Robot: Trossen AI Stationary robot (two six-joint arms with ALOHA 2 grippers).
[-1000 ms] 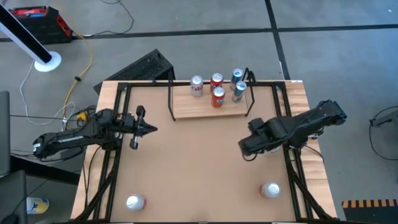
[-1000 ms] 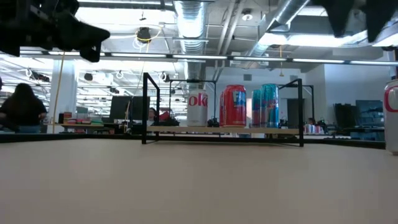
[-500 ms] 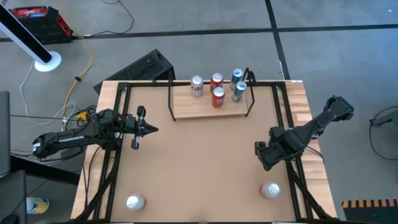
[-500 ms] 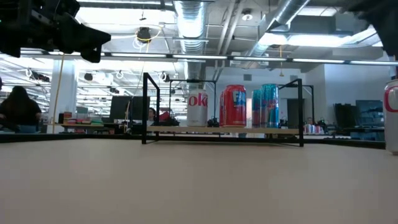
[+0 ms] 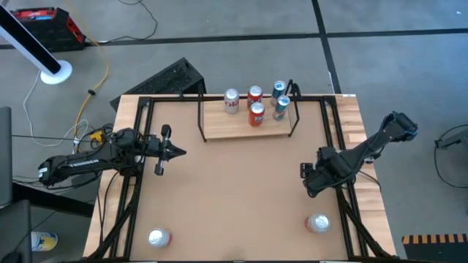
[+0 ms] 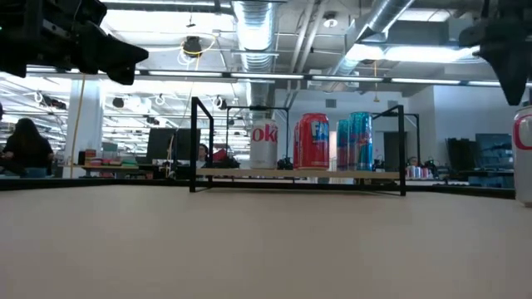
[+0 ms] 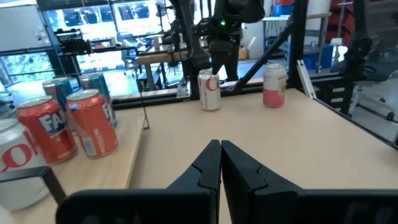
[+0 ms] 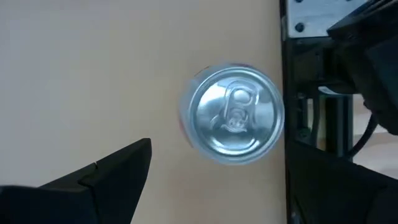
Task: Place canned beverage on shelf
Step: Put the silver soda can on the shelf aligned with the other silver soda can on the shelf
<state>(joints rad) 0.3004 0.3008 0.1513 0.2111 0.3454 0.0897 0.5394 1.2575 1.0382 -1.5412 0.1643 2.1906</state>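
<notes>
Table (image 5: 234,197) seen from above, me working at it with two arms. Shelf (image 5: 241,129) stands at the far edge, with five cans (image 5: 257,113) upright on it. My right claw (image 5: 313,180) hangs over the table's right side with its fingers spread wide, holding nothing; a silver-topped can (image 8: 235,116) stands directly below it, near the front right corner. My left claw (image 5: 175,152) waits above the left side, fingers pressed together and empty. Another can (image 5: 158,237) stands near the front left corner.
</notes>
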